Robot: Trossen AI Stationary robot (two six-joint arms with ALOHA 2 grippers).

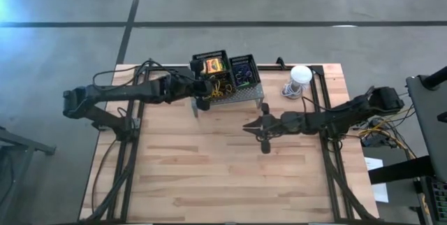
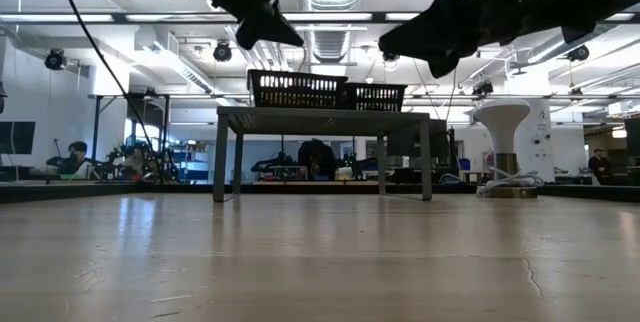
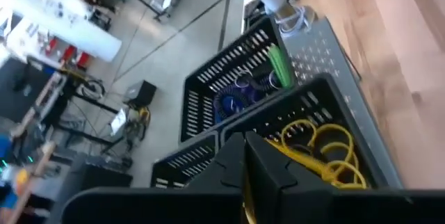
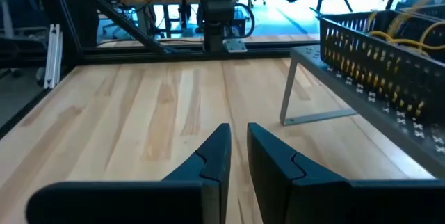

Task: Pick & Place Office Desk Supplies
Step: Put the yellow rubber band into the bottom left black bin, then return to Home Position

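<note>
Three baskets (image 1: 225,69) are sitting on the grey shelf (image 1: 241,96) in the upper centre of the high view, at the far edge of the desk (image 1: 209,162). One is holding crayon boxes (image 1: 211,65), one purple, blue and green bands (image 3: 240,92), one yellow bands (image 3: 327,147). The left gripper (image 1: 202,103) is hovering at the shelf's front left, over the yellow bands' basket, its jaws pressed together on nothing visible. The right gripper (image 1: 250,127) is waiting lower, mid-frame over bare desk, jaws close together with a narrow gap and empty.

Judging by looks, the bands are featherlight, limp and tangle-prone; pinching a single raised strand looks best. Boxes look light but crushable cardboard, so gripping across the narrow sides should suit. Baskets are stiff lattice, and a rim wall offers a hold.
</note>
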